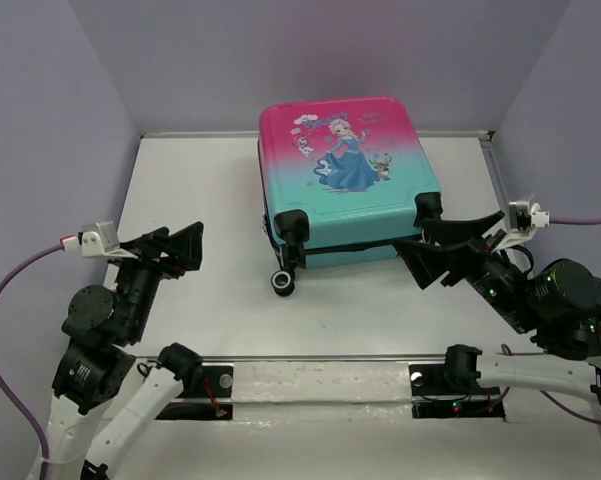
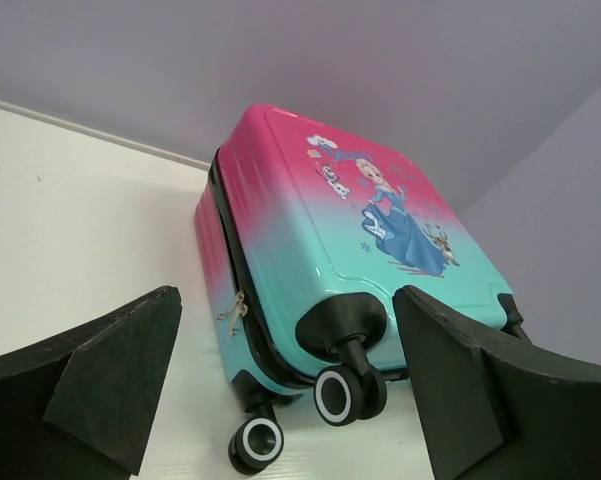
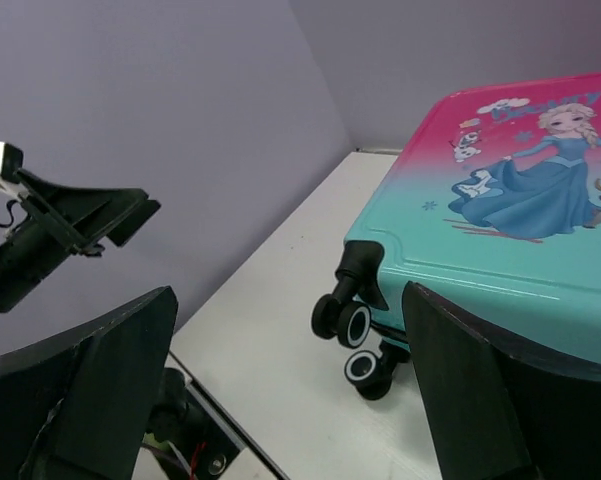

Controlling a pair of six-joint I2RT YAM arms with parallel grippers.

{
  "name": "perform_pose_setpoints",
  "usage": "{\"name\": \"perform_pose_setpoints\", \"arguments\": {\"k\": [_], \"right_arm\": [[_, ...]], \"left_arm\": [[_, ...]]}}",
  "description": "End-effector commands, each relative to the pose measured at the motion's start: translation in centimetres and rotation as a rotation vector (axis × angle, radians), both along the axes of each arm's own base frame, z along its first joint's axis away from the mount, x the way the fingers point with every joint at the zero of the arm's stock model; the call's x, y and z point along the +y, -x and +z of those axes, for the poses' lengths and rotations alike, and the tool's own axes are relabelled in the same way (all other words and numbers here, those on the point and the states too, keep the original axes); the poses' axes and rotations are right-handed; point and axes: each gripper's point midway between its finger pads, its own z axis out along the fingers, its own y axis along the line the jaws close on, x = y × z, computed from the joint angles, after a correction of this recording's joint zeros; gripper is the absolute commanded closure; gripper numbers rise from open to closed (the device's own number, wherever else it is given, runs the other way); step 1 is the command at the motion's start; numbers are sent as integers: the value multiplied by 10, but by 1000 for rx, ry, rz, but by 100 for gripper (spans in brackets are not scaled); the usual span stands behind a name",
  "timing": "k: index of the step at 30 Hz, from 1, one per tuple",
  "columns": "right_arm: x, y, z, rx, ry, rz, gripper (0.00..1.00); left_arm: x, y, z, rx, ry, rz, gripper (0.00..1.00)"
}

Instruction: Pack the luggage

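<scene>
Shows the luggage (image 1: 380, 200) closed and flat on a white counter (image 1: 200, 260), printed side up, at the far middle, close to the back wall (image 1: 310, 60); puts its pink end toward that wall and its teal end toward the arms; spreads a cartoon princess (image 1: 348, 158) in a blue dress across the upper face.

Shows black wheels (image 1: 282, 283) at the teal end, one pair jutting out past the near left corner, another at the near right corner; from the left wrist view, picks out a dark seam (image 2: 232, 262) running round the side of the shell, with a small zip pull (image 2: 235, 312) hanging on it.

Finds the left pincer (image 1: 175, 245) with jaws wide apart and nothing between them, raised over the left part of the counter, well apart from the luggage and pointing toward it.

Finds the right pincer (image 1: 435, 250) likewise spread wide and holding nothing, raised well above the counter, by the near right corner of the luggage as seen from above; cannot tell whether a finger touches the shell.

Closes the scene with pale lilac side walls (image 1: 40, 150) to left and right.
</scene>
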Motion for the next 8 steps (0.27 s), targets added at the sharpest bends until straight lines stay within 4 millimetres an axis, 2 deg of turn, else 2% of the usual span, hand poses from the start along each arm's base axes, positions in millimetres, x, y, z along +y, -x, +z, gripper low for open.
{"name": "perform_pose_setpoints", "arguments": {"k": [1,4,8], "right_arm": [[-6,-17,-39,30,47,-117,0],[-4,-22,-49,37,71,-143,0],[12,-29,-58,42,143,-162,0]], "left_arm": [[-4,8,14,-65,-22,-46,1],[-8,6,11,-56,-22,-59,1],[-7,5,10,-56,-17,-52,1]]}}
